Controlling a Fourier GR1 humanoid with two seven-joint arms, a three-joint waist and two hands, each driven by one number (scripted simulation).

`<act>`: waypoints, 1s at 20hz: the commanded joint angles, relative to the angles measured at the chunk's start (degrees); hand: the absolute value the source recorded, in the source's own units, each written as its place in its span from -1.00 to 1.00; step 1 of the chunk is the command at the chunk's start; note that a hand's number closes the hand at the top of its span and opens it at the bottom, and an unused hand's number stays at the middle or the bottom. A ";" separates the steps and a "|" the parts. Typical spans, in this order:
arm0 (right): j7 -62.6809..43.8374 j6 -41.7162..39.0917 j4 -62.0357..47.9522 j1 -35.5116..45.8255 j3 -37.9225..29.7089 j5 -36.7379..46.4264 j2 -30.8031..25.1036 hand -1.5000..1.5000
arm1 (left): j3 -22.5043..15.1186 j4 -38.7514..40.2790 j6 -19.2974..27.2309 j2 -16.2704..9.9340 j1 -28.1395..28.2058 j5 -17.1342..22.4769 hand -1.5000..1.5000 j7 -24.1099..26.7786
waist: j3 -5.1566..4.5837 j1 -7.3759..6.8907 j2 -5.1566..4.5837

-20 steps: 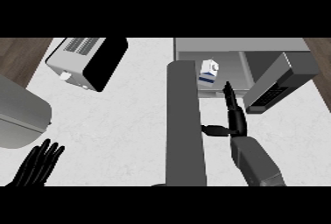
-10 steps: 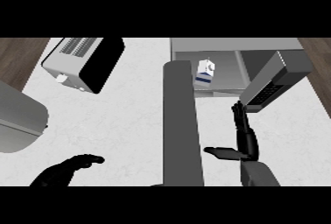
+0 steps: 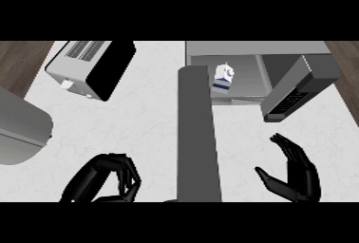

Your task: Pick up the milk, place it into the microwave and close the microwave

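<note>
The milk carton (image 3: pixel 223 79), white with a blue band, stands upright inside the open microwave (image 3: pixel 242 54) at the top right. The microwave's grey door (image 3: pixel 197 133) swings out toward me as a long vertical slab down the middle of the view. My right hand (image 3: pixel 296 173) is at the lower right, to the right of the door, fingers straight and thumb out, holding nothing. My left hand (image 3: pixel 105 180) is at the lower left, left of the door, with fingers curled in and nothing in them.
A toaster (image 3: pixel 91 66) sits at the top left on the white counter (image 3: pixel 140 123). A grey rounded pot or bowl (image 3: pixel 21 128) shows at the left edge. The microwave's control panel (image 3: pixel 298 90) juts out at the right.
My right hand has drawn back toward me, away from the microwave. My left hand has moved right, closer to the door, with its fingers curled.
</note>
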State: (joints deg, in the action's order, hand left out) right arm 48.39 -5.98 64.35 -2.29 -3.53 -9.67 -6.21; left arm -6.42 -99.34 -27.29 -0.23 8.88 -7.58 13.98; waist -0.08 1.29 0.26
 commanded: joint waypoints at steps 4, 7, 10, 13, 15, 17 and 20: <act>-1.65 -1.98 9.27 -7.91 -1.94 -3.65 -1.24 -1.00 | -8.89 12.02 11.21 0.23 -14.20 -4.54 1.00 -0.65 | 0.06 -0.41 -0.29; -5.22 -4.04 17.86 -13.01 -3.45 -5.60 -5.19 -1.00 | -13.33 15.63 13.97 0.23 -18.35 -4.23 1.00 -2.09 | 0.02 0.17 -0.22; -4.91 -4.10 17.71 -12.47 -4.12 -4.33 -6.75 -1.00 | -19.01 21.53 20.90 0.23 -23.11 -6.36 1.00 2.82 | 0.01 0.41 -0.31; -3.32 -4.52 15.96 -9.76 -4.71 -3.91 -6.85 -1.00 | -24.26 27.92 23.76 0.22 -30.73 -2.69 1.00 -0.64 | 0.06 0.36 -0.44; -7.22 -4.78 21.48 -11.46 -4.96 -5.68 -7.55 -1.00 | -30.57 30.55 27.44 0.22 -27.98 -2.77 1.00 0.32 | 0.02 0.60 -0.38; -9.27 -6.12 25.02 -12.67 -5.48 -7.66 -8.26 -1.00 | -30.34 34.97 29.64 0.22 -36.77 2.46 1.00 -3.88 | 0.01 1.19 -0.44; -9.46 -7.14 26.60 -13.09 -5.92 -8.27 -9.02 -1.00 | -38.66 39.38 38.01 0.22 -36.14 7.24 1.00 -2.88 | 0.00 2.03 -0.63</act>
State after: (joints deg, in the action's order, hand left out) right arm 39.97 -11.06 88.18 -14.47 -8.31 -16.03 -13.66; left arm -37.08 -66.81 3.16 -0.38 -23.98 -5.82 12.61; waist -0.07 2.19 -0.06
